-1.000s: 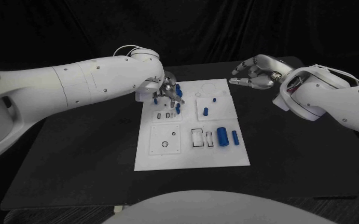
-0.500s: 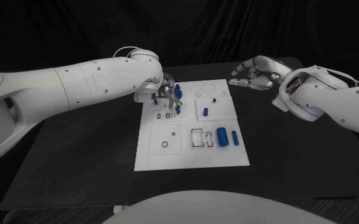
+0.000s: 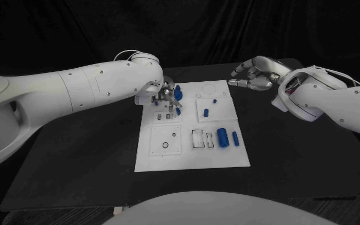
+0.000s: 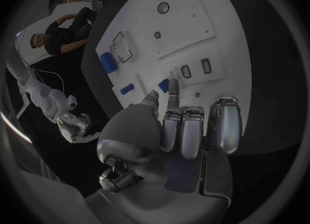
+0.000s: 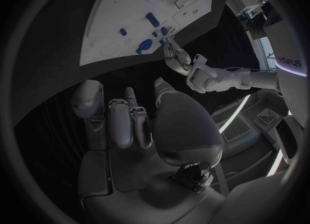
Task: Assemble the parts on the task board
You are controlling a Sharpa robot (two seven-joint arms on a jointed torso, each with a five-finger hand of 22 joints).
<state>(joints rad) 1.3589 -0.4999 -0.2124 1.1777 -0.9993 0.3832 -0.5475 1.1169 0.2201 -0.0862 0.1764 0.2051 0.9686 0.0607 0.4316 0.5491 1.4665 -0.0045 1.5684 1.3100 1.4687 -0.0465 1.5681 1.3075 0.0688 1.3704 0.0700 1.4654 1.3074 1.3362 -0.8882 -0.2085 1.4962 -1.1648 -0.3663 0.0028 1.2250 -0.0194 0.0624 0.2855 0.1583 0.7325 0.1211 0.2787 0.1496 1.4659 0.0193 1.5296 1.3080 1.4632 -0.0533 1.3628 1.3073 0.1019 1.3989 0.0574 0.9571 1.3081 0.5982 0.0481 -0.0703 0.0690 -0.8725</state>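
The left hand (image 3: 166, 95) reaches for a small blue part (image 4: 164, 85) over the board's (image 3: 225, 160) far-left sockets; lower the hand straight. The right hand (image 3: 252, 75) stays curled, empty.

Task board (image 3: 192, 154) on the table (image 3: 90, 157), left hand (image 3: 166, 96) over its far corner, parts (image 3: 222, 136) nearer, right hand (image 3: 252, 75) beyond the opposite corner

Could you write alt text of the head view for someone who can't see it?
A robot's left hand works over small blue parts on a white task board on a black table. Its right hand hovers curled beyond the board's far right corner.
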